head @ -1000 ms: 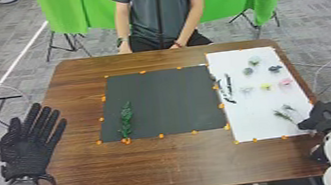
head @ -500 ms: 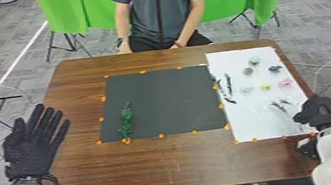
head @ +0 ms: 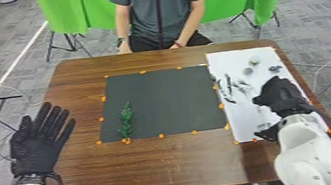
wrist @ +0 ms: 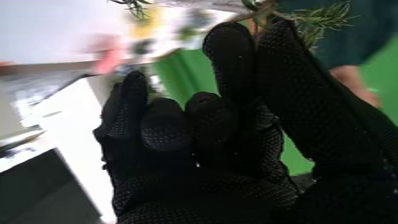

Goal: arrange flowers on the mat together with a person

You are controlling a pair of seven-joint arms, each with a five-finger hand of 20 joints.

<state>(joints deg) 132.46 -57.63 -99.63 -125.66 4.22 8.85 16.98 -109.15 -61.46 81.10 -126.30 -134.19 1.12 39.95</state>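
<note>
Right robot hand (head: 278, 95) was positioned over white mat (head: 228, 61), thumb and finger clamped on sprig (wrist: 327, 19); sprig projected past fingertips. Left robot hand (head: 38, 150) was at left side of counter (head: 153, 170), fingers straight, apart. Green stem (head: 127, 119) lay on dark mat (head: 167, 98), near left edge. Flowers (head: 248, 71) lay on white mat, beyond right robot hand.
</note>
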